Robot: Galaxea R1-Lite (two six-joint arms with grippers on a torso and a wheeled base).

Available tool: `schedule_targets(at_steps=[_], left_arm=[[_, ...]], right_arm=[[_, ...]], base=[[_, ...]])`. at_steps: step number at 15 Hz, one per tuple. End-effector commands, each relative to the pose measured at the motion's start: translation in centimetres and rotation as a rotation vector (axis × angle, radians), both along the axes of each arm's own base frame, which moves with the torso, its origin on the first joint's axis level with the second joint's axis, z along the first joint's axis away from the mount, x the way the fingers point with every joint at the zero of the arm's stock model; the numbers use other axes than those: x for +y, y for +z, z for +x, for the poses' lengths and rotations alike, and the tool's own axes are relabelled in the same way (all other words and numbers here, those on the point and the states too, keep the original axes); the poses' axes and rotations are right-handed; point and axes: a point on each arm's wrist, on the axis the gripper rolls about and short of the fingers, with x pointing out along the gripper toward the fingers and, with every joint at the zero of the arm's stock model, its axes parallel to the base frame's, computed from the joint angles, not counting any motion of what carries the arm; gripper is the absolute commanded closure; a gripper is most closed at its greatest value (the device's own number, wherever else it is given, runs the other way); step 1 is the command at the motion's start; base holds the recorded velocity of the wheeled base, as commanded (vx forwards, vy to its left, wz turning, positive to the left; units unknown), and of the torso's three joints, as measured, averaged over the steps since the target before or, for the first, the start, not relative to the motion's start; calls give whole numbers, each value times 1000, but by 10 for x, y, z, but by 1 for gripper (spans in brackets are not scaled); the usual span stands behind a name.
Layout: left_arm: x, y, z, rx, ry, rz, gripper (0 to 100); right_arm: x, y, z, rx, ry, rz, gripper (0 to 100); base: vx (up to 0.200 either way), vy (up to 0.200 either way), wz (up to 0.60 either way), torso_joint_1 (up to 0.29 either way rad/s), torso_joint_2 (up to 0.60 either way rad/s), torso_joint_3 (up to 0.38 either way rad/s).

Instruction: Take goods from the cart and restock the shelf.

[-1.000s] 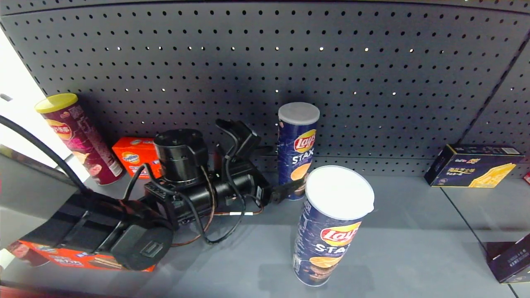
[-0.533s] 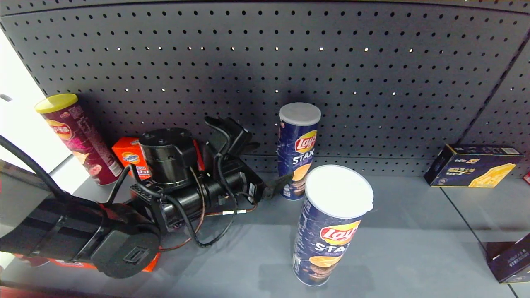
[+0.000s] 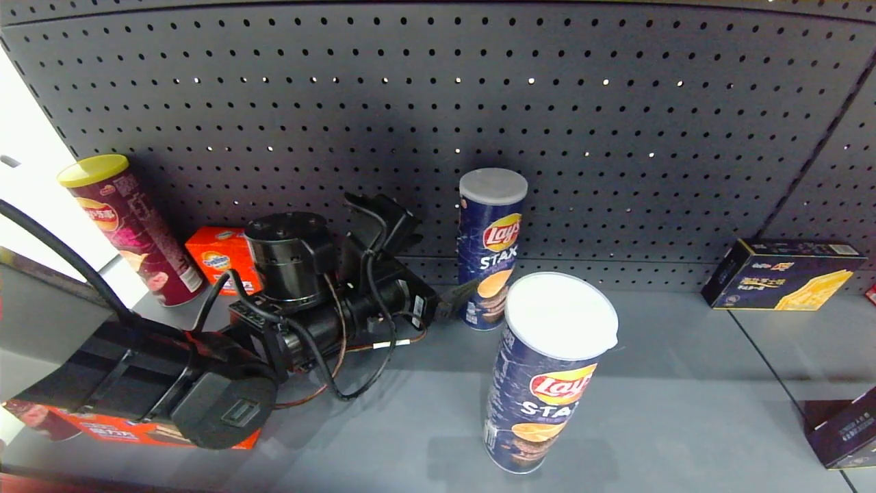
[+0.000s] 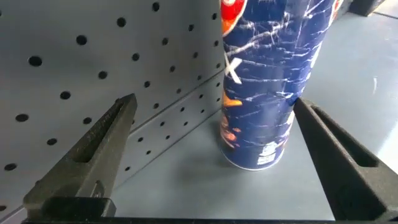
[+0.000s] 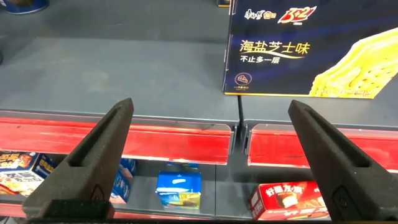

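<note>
Grey shelf (image 3: 684, 383) under dark pegboard (image 3: 438, 103) carries the rear chip canister (image 3: 491, 246), upright close to the back. I judge it light, stiff, slick and crushable, so I would grip it mid-body. Its lid (image 3: 493, 186) is on, contents hidden. My left pincer (image 4: 214, 106) sits released just beside its lower body. Right pincer (image 5: 210, 104) is released too. A second lidded canister (image 3: 547, 370) stands nearer.

2 blue cans (image 3: 491, 246) (image 3: 547, 383); 2 maroon cans (image 3: 133, 233); 4 boxes (image 3: 219, 255) (image 3: 89, 426) (image 3: 787, 274) (image 3: 845, 431) on shelf (image 3: 684, 390)
</note>
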Motion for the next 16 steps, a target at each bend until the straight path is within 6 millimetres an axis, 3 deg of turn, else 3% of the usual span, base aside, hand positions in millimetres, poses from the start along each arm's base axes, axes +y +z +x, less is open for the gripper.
schedule_targets(at_steps=[1,11,16], left_arm=[[1,-1,2,3,12,2,0],[9,-2,4,4,51,0,0],[16,9,-10,-25,58,-3,0]], right_arm=[[0,0,0,1,0,0,0],[0,0,0,1,0,0,0],[0,0,0,1,1,-2,0]], base=[[0,0,0,0,0,0],[0,0,0,0,0,0],[0,0,0,0,0,0]])
